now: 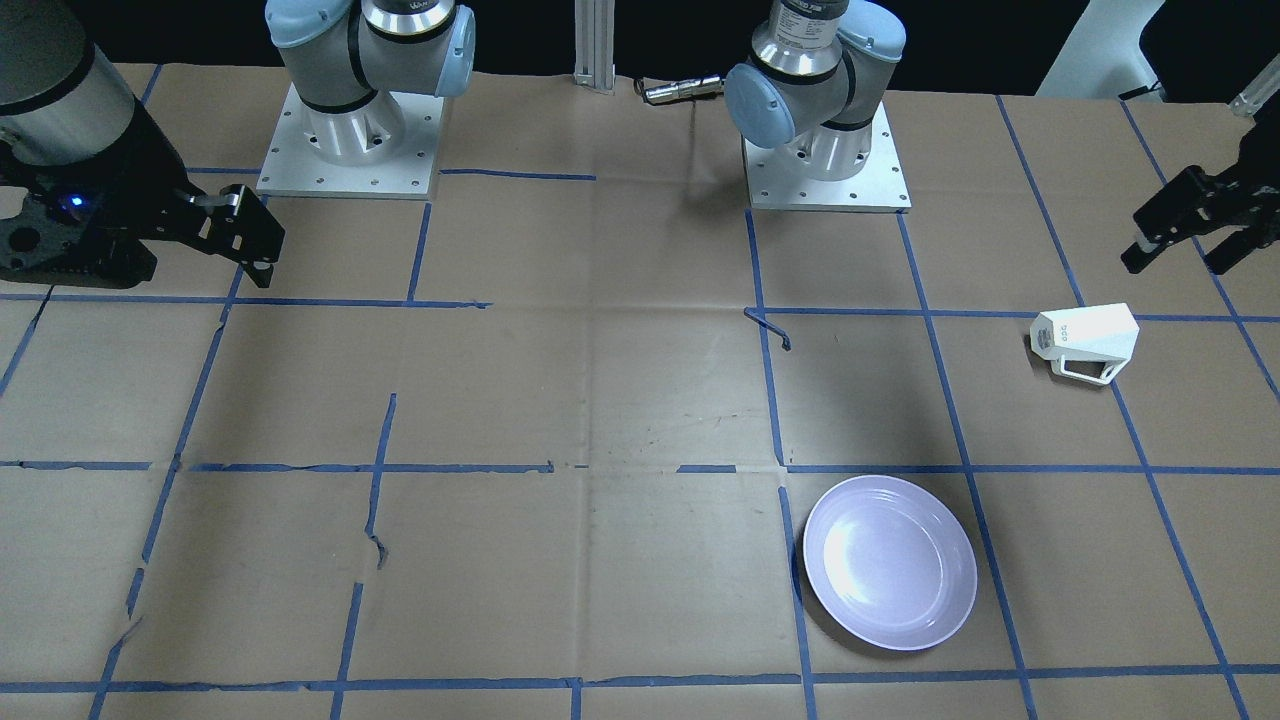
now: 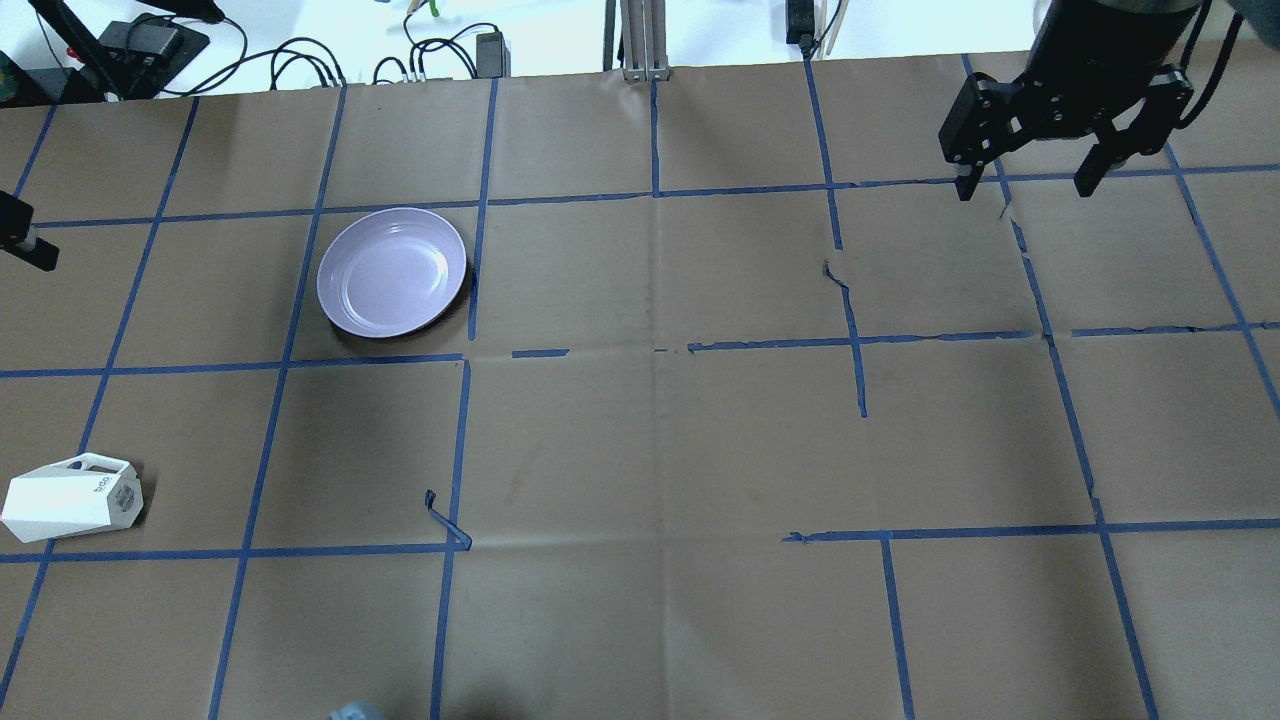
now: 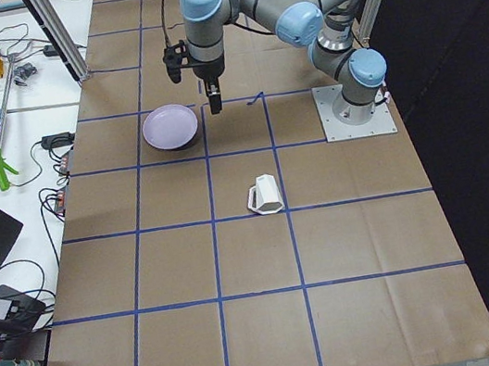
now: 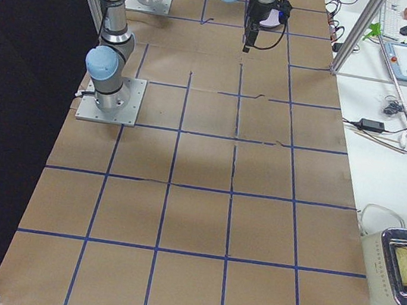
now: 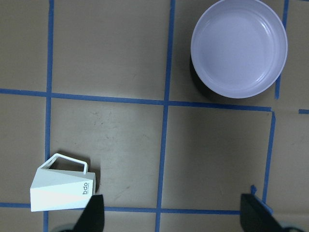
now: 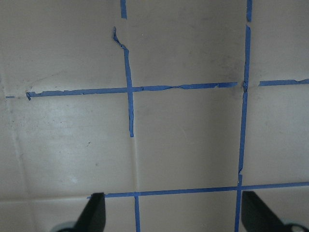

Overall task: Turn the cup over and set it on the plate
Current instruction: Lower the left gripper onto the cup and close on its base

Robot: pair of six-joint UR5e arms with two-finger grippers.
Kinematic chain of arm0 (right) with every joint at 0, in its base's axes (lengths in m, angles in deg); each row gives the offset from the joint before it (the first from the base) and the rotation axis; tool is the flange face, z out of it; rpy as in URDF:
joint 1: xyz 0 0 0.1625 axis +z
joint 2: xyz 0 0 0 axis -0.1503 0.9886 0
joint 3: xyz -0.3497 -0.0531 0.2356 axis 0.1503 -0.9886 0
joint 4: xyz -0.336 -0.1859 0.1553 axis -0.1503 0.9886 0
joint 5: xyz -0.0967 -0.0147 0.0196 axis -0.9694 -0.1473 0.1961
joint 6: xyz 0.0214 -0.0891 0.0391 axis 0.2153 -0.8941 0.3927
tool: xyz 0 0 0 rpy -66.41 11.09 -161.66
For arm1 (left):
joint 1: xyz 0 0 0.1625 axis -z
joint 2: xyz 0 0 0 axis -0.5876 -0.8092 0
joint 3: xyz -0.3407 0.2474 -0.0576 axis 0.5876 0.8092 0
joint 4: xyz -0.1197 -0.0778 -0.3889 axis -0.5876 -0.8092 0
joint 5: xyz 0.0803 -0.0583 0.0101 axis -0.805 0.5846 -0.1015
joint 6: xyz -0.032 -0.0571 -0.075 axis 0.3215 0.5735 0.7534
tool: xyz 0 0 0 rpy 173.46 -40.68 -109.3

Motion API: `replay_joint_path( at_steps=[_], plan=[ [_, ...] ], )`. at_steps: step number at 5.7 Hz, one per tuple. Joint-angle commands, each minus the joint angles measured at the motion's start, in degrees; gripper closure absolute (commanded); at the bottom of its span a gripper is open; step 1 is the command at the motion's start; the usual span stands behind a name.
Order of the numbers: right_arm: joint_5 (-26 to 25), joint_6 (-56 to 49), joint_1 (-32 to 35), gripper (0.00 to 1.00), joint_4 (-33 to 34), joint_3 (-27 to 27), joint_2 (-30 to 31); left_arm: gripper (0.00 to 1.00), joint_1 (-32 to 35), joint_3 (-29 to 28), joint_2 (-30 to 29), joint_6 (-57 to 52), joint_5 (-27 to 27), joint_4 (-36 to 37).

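The white faceted cup (image 1: 1085, 338) lies on its side on the brown paper, its handle against the table. It also shows in the overhead view (image 2: 70, 497) and in the left wrist view (image 5: 62, 187). The lavender plate (image 1: 890, 562) sits upright and holds nothing, some way from the cup; it also shows in the overhead view (image 2: 392, 272) and in the left wrist view (image 5: 239, 47). My left gripper (image 1: 1175, 260) hangs open and empty high above the table, beside the cup. My right gripper (image 2: 1025, 185) is open and empty, far across the table.
Blue tape lines grid the brown paper (image 2: 650, 450), with loose tape ends sticking up (image 2: 445, 520). The two arm bases (image 1: 350, 140) stand on their plates at the robot's edge. Cables and gear (image 2: 300, 60) lie beyond the far edge.
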Motion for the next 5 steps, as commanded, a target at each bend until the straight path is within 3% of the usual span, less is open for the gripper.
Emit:
replay_joint_path(
  at_steps=[1, 3, 5],
  plan=[
    [0.00, 0.00, 0.00, 0.00, 0.00, 0.00, 0.00, 0.01, -10.29, -0.11, -4.76, -11.33, 3.42, -1.79],
    [0.00, 0.00, -0.09, 0.00, 0.00, 0.00, 0.00, 0.01, -16.48, -1.51, -12.49, -29.06, 5.26, -3.45],
    [0.00, 0.00, 0.00, 0.00, 0.00, 0.00, 0.00, 0.01, -21.74, -0.56, -19.79, -34.13, 8.60, -4.69]
  ],
)
